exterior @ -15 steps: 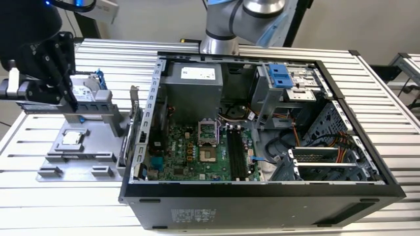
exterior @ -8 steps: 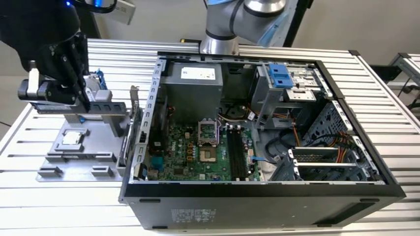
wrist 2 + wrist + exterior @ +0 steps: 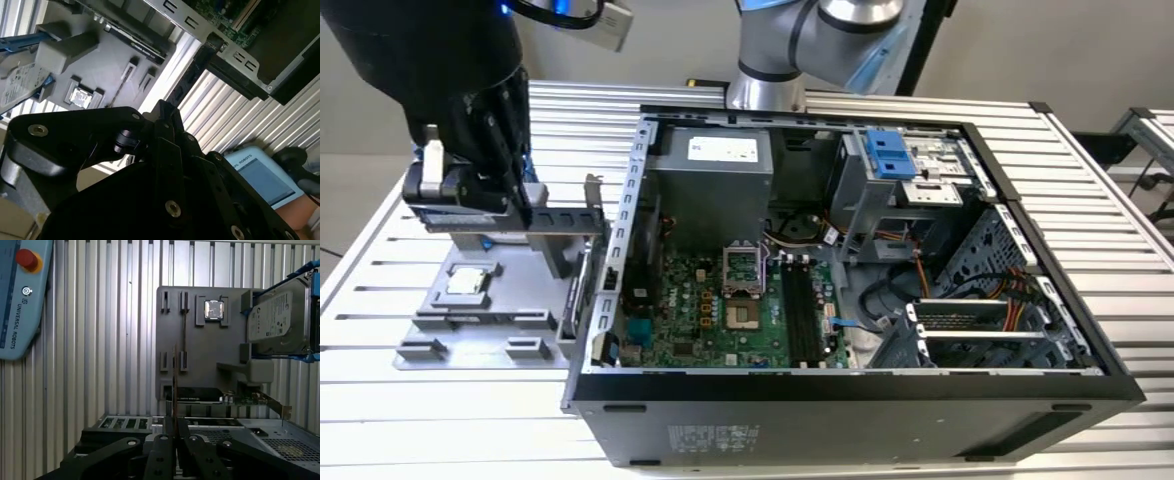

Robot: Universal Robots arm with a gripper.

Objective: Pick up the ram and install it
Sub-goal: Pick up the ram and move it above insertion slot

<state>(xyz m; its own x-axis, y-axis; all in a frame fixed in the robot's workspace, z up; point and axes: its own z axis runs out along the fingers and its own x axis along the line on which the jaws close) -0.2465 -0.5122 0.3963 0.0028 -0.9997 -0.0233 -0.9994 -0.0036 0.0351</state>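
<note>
Above the grey parts tray (image 3: 200,345) on the slatted tabletop (image 3: 100,340), my tool (image 3: 173,434) is pressed together on the ram (image 3: 174,380). In the first wrist view the ram shows edge-on as a thin dark strip reaching from the fingertips toward the tray. I judge I hold it on edge like this so its long contact side faces down and away from my tool. I cannot tell whether its far end has cleared the tray's small brackets.

The tray seems built to serve a grasp from above. The hard drive (image 3: 272,322) in its blue frame stands upright at one side of the tray. The expansion card (image 3: 200,395) is propped on edge along the side of the tray nearest the computer case (image 3: 854,385). The processor chip (image 3: 214,310) lies flat in its own pocket.

The case lies open on its side just beside the tray, probably so that the motherboard (image 3: 707,310) faces up. The board's black slots (image 3: 798,310) sit well apart from the tray, with no stick seated in them that I can make out.
</note>
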